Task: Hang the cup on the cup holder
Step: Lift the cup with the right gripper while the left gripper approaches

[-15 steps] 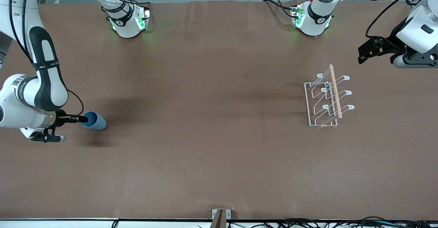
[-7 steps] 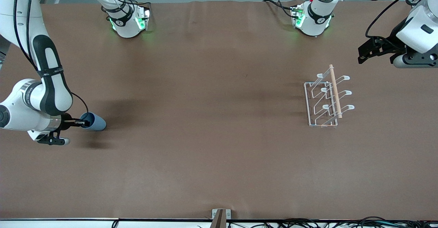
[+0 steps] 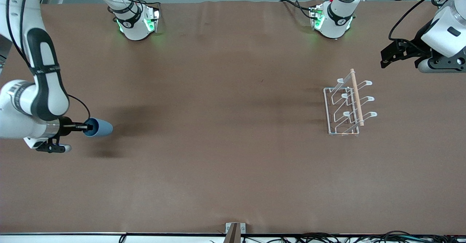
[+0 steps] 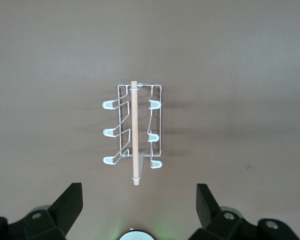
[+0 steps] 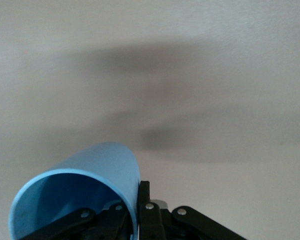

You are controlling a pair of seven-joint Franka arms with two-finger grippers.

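The light-blue cup is upright in the air, just above the table at the right arm's end, its mouth turned up toward the arm. My right gripper is shut on its rim. In the right wrist view one finger is inside the cup and the other outside, with the right gripper pinching the wall. The white wire cup holder with its wooden rod stands toward the left arm's end. My left gripper waits open above the table near it; the left wrist view shows the cup holder past the left gripper.
The brown table cover stretches wide between cup and holder. The arms' bases stand along the table's edge farthest from the front camera. A small bracket and cables sit at the nearest edge.
The right gripper's fingers closed on the cup's rim and raised it a little off the table, drawing it slightly toward the right arm. The left arm has not moved.
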